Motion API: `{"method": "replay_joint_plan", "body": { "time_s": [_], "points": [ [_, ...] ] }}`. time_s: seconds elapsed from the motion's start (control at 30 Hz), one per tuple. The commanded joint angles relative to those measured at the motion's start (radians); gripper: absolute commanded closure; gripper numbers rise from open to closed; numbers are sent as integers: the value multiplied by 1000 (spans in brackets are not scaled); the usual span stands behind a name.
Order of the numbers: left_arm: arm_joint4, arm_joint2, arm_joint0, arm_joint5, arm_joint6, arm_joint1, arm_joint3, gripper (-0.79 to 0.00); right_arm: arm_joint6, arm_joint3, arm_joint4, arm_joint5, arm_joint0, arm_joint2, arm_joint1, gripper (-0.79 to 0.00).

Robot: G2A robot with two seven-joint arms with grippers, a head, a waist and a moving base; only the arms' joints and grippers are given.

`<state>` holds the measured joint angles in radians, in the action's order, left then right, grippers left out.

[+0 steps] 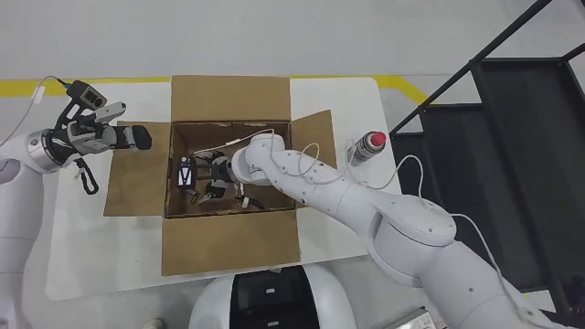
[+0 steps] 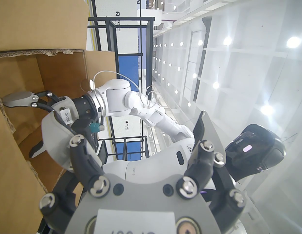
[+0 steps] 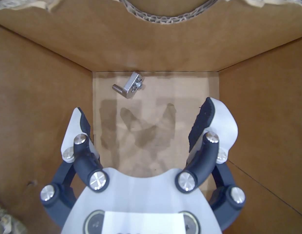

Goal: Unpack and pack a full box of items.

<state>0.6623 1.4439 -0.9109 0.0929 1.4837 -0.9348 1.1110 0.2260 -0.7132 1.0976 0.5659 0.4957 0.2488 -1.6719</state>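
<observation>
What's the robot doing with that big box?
The robot's right hand is down inside the open cardboard box, open and holding nothing. A small metal part lies on the box floor ahead of it. The left hand is open too, out beside the box. A red-topped can stands on the table on the box's other side.

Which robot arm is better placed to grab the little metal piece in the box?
Right. The right gripper is open inside the box, facing the metal piece; the left gripper hangs outside, over a flap.
</observation>
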Motion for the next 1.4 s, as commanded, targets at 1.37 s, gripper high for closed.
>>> {"method": "replay_joint_plan", "body": {
  "time_s": [1.37],
  "points": [
    [57, 141, -114, 41, -185, 27, 62, -785, -44, 158, 56, -16, 34, 10, -103, -785]
  ]
}}
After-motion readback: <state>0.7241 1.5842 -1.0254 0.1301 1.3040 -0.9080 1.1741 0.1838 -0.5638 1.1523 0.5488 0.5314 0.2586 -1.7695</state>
